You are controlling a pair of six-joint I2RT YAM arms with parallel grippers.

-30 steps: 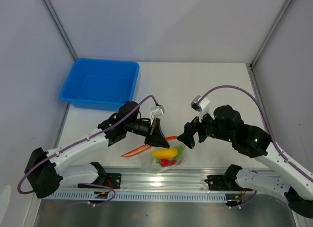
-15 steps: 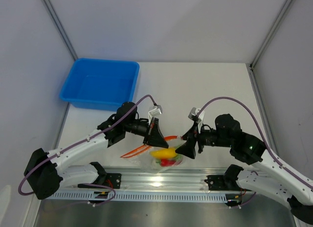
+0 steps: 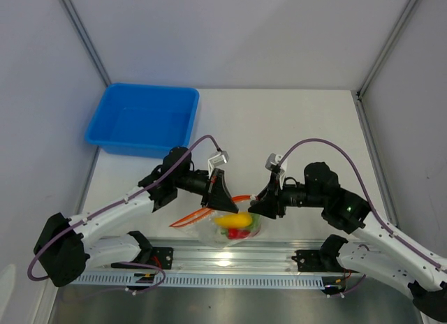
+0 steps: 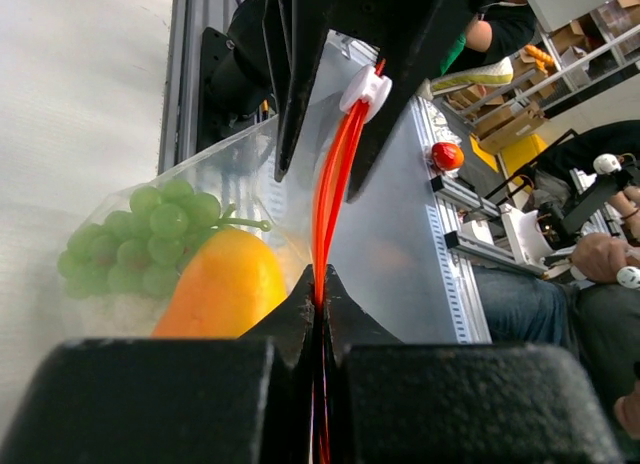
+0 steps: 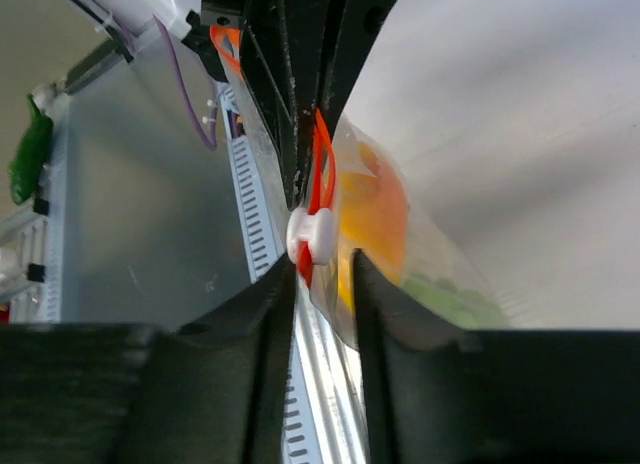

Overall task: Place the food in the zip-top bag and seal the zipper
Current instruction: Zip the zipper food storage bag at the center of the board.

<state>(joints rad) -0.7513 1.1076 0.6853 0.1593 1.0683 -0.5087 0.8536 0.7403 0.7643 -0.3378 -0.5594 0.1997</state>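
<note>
The clear zip-top bag [image 3: 213, 233] hangs near the table's front edge. Inside it are the food pieces: a yellow-orange piece [image 3: 234, 218], a red chili [image 3: 239, 232] and green grapes [image 4: 140, 246]. My left gripper [image 3: 225, 198] [image 4: 320, 276] is shut on the red-orange zipper [image 4: 330, 184] and holds the bag up by it. My right gripper [image 3: 257, 205] [image 5: 324, 262] faces it from the right. Its jaws are narrowed but still apart, straddling the zipper's end just below the white slider [image 5: 312, 236] [image 4: 366, 87]. The bag's film lies between the fingers.
A blue bin [image 3: 143, 120] stands at the back left of the white table [image 3: 293, 121]. The aluminium rail [image 3: 230, 258] with both arm bases runs just below the bag. The zipper's loose end [image 3: 188, 216] trails to the left of my left gripper.
My right gripper has moved left up to the zipper's end and its jaws have narrowed around it. The left gripper has kept its hold and barely moved.
</note>
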